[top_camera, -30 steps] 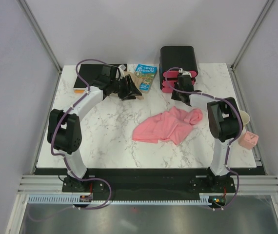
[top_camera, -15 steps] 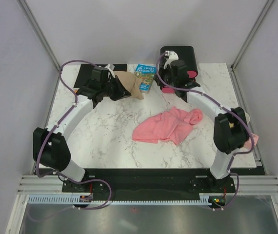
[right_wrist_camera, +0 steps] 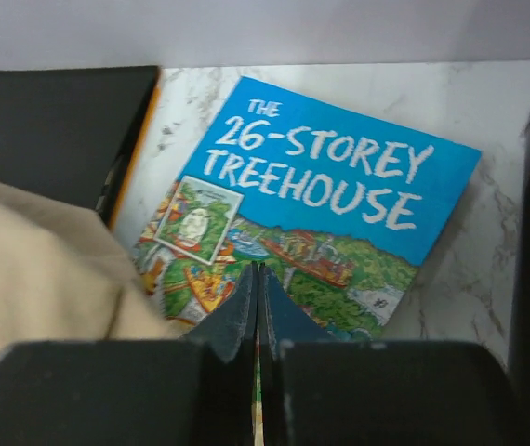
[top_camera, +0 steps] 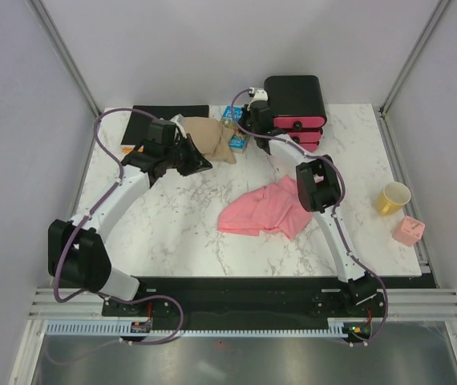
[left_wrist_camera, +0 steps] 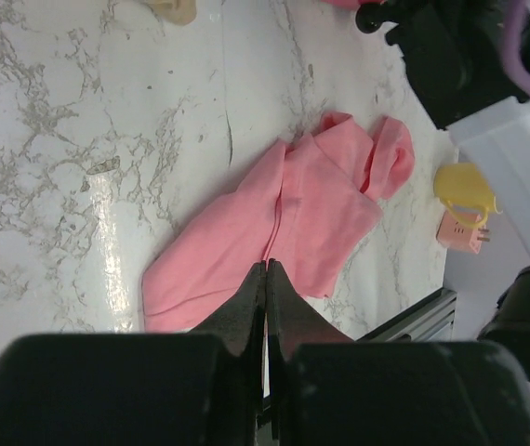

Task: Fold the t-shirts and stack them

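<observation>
A salmon-pink t-shirt [top_camera: 268, 210] lies crumpled on the marble table, right of centre; the left wrist view shows it [left_wrist_camera: 288, 218] well beyond my fingertips. My left gripper [top_camera: 203, 163] [left_wrist_camera: 267, 266] is shut and empty, hovering next to a tan garment [top_camera: 210, 138] at the back. My right gripper [top_camera: 248, 136] [right_wrist_camera: 258, 268] is shut and empty too. It hangs over a blue picture book [right_wrist_camera: 321, 195], with the tan garment [right_wrist_camera: 33, 269] beside it on the left.
A black box with pink drawer fronts [top_camera: 294, 100] stands at the back, right of the book [top_camera: 237, 127]. A flat black item with an orange edge [top_camera: 150, 124] lies back left. A yellow cup [top_camera: 392, 197] and a pink cube [top_camera: 409, 231] sit near the right edge.
My left gripper shut and drew back off the tan garment, which now lies uncovered. My right arm swung left from the drawer box to above the book.
</observation>
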